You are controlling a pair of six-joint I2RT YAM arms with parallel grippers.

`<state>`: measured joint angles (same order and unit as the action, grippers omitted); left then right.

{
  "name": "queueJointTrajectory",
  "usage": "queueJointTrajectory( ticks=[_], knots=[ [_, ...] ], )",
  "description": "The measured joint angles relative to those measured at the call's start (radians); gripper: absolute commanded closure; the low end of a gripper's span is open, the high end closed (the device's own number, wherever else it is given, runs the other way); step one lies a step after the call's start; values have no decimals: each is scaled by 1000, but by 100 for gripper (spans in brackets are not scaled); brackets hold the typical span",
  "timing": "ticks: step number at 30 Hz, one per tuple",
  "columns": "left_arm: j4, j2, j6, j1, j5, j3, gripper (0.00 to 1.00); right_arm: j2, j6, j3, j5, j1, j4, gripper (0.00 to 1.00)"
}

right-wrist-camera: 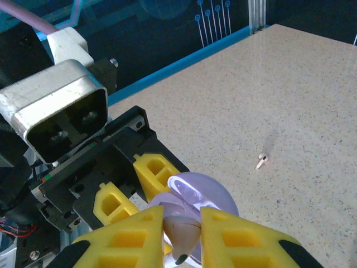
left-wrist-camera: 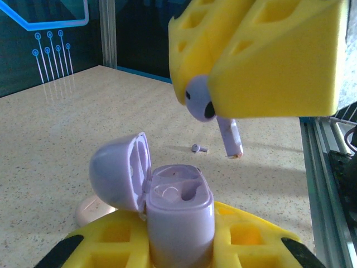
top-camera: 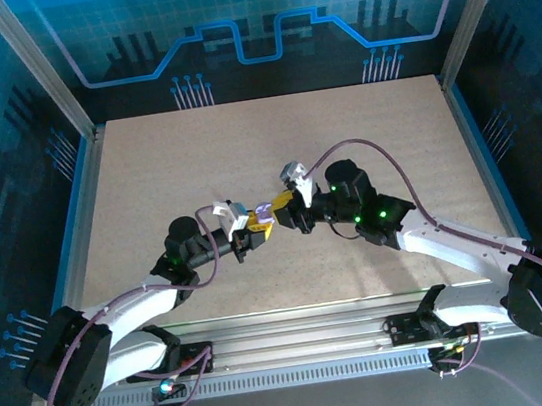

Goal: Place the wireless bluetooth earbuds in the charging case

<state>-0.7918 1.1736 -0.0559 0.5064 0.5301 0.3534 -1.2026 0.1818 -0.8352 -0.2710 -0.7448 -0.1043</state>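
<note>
pinching one earbud [left-wrist-camera: 202,101] by its bulb, the right claw [right-wrist-camera: 182,235] hangs above the open charging case [left-wrist-camera: 178,201], clamped in the left claw [left-wrist-camera: 178,250]; tiny, light, likely slippery, so grip softly; second earbud [left-wrist-camera: 199,148] lies on the bench [left-wrist-camera: 67,128]

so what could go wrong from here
The earbud in the right gripper hangs offset from the sockets of the open charging case; lowering straight may catch the rim. The second earbud lies loose on the table, where an arm could knock it.
</note>
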Motion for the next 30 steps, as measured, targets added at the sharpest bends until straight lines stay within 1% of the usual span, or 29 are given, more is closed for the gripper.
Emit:
queueJointTrajectory(
  ticks=[14,30],
  knots=[
    [-13,-3,4,1,4,0,88,-17,12,5,-22,-1,-90,79],
    [-35,-27,25,1,11,-1,88,-50,23,5,-22,-1,-125,80]
  ],
)
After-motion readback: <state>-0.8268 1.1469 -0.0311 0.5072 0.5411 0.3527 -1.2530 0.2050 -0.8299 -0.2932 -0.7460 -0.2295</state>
